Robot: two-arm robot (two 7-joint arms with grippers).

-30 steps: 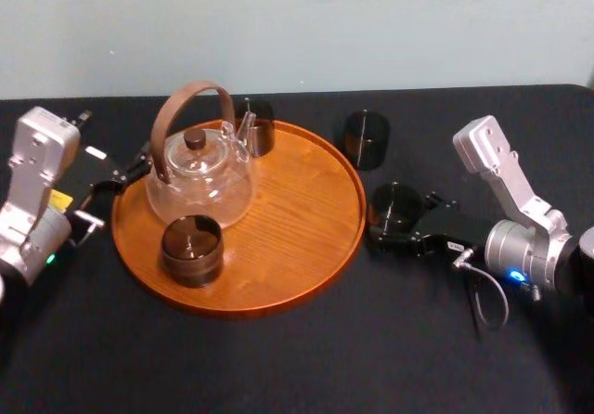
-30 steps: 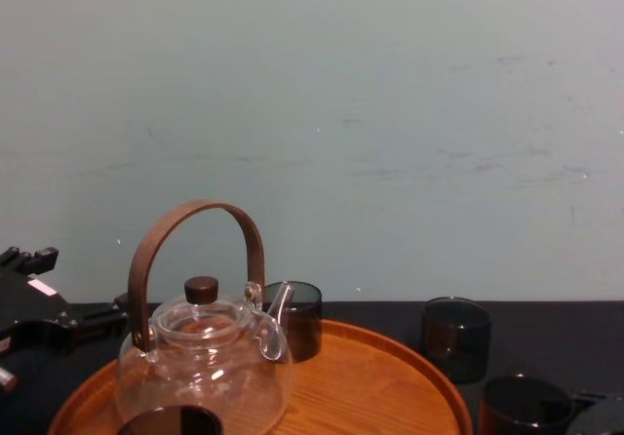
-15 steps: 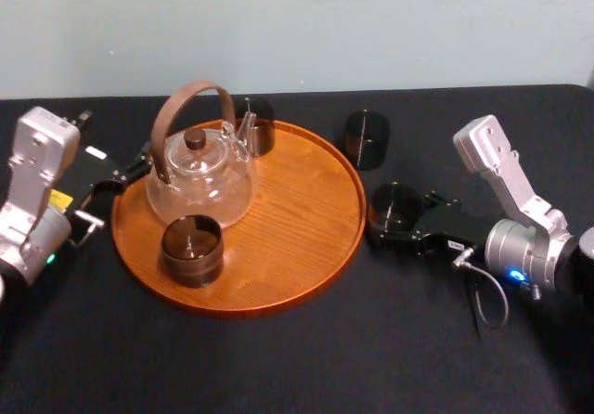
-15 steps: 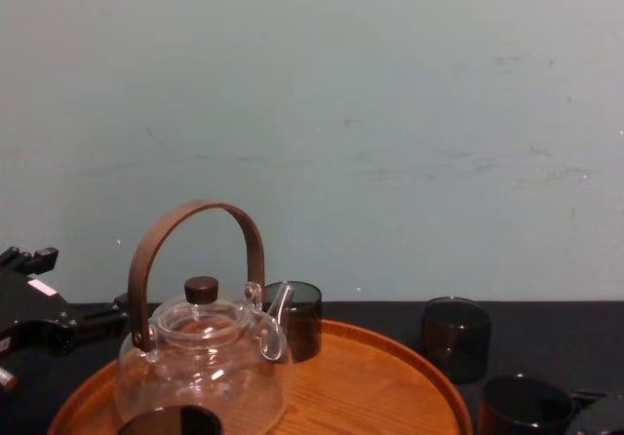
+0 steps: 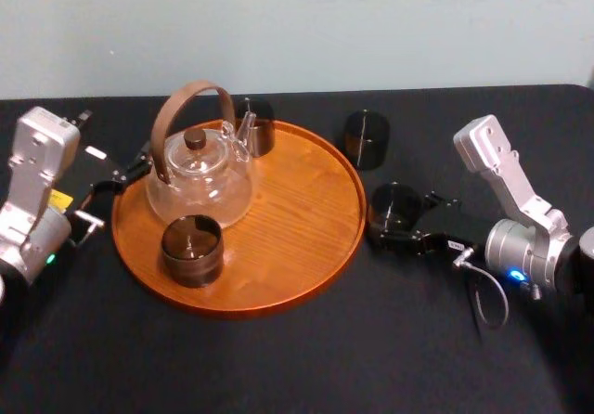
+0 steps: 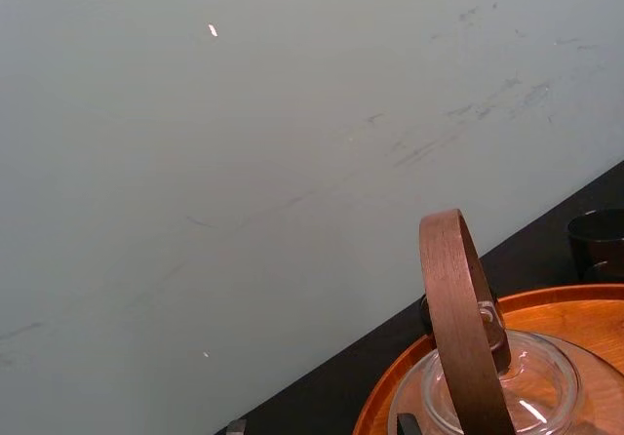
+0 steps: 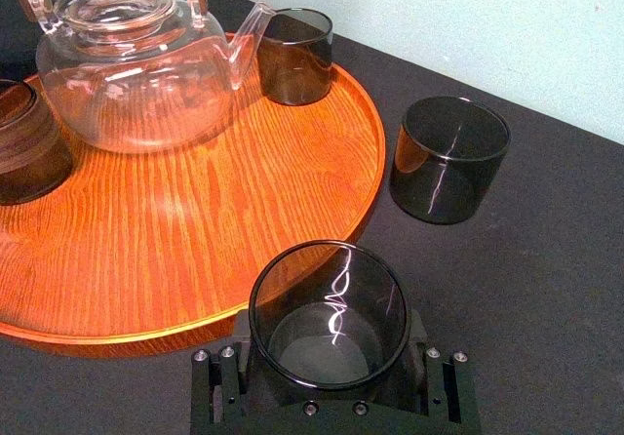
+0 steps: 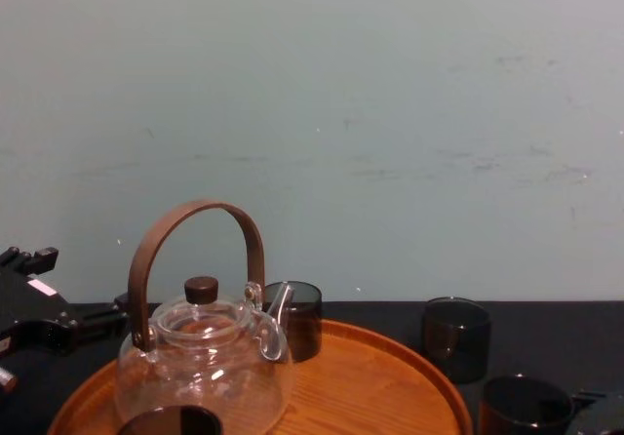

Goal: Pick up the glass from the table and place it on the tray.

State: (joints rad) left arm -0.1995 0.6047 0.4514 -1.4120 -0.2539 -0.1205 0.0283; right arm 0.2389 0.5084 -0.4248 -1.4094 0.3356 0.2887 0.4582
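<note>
Your right gripper (image 5: pixel 401 219) lies low on the worktop (image 5: pixel 306 349), off the right side of the tray (image 5: pixel 297 219) and pointing in toward it. It has closed round the glass (image 7: pixel 329 310). In the right wrist view its fingers (image 7: pixel 237 345) sit against the glass wall on either side. The glass stands upright between them, mouth up.

The glass is on the black worktop, not on the tray. It is just beside the raised rim, and you cannot tell whether it touches the rim.

Farther back on the worktop you have a spare glass (image 7: pixel 448 159). It is dark and upright, near the tray's right rear edge and apart from the one you hold.

On the tray, a clear teapot (image 5: pixel 200 180) sits on the left half. It has a brown hoop handle and a dark knob on its lid, and its spout points toward the back. A back glass (image 7: pixel 295 55) stands at the tray's rear rim, just beside the spout. A front glass (image 5: pixel 192 249) stands in front of the teapot, near the rim closest to you.

Your left gripper (image 5: pixel 125 177) sits at the tray's left edge, beside the teapot and close to the rim. That gripper is set wide open. A pale wall (image 8: pixel 390 113) rises behind the worktop.
</note>
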